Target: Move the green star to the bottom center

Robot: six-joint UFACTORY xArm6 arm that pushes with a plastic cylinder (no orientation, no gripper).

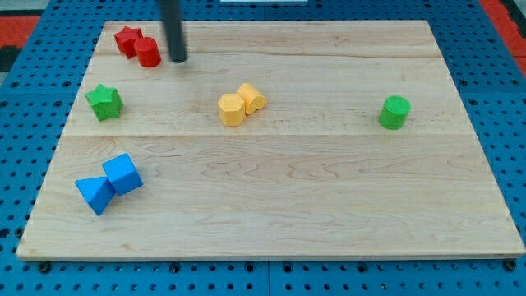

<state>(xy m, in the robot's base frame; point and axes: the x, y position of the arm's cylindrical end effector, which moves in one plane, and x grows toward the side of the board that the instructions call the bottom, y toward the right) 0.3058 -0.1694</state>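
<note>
The green star (104,101) lies near the board's left edge, in the upper half of the view. My tip (177,60) stands near the view's top left, up and to the right of the star and apart from it. The tip is just right of a red cylinder (149,53), with a small gap between them. A red star-like block (127,39) touches that cylinder on its upper left.
Two yellow blocks (241,104) touch each other near the board's middle top. A green cylinder (394,113) stands at the right. A blue cube (123,173) and a blue triangular block (94,194) touch at the lower left. The wooden board (329,205) lies on blue pegboard.
</note>
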